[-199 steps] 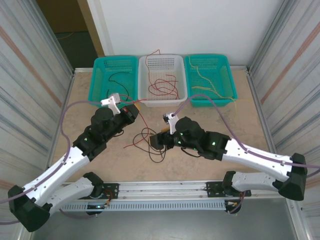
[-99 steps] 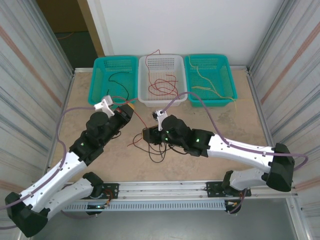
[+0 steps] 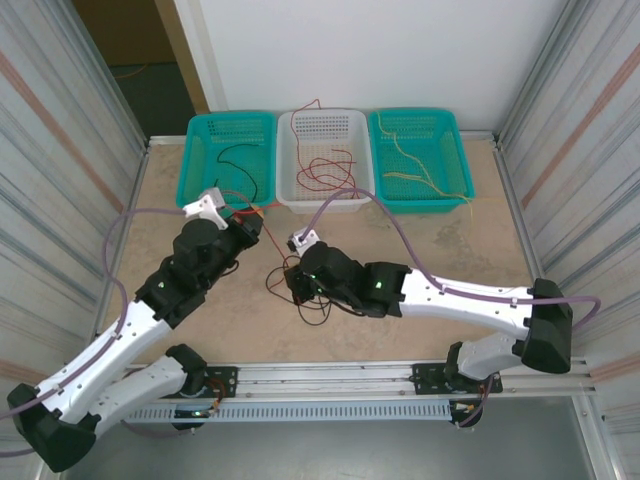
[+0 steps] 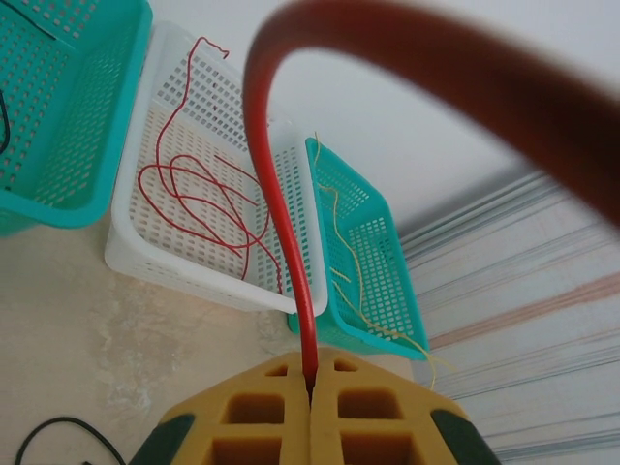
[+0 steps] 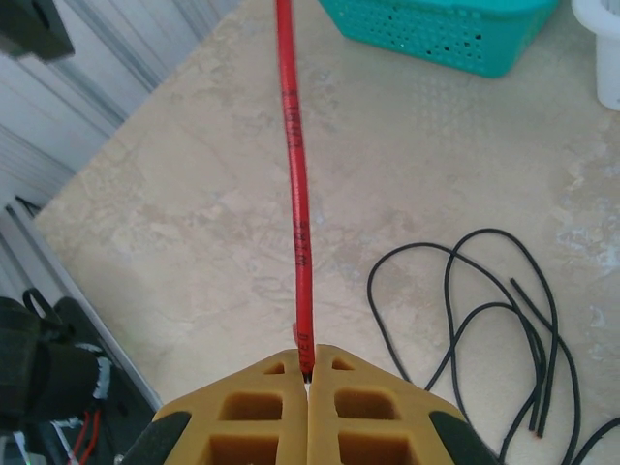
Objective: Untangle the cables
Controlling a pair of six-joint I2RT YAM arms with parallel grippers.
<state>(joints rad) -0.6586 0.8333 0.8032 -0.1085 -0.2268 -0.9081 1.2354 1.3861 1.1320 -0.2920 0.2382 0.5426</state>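
both left jaws and right jaws pinch shut on one red cable (image 5: 294, 194)

Robotics lab cell: corrugated panel walls (image 3: 50, 170), aluminium rail (image 3: 330, 373), plastic baskets (image 3: 188, 160).

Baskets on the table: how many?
3, in a row along the far edge of the table: left teal basket, white basket in the middle, right teal basket. None looks hidden.
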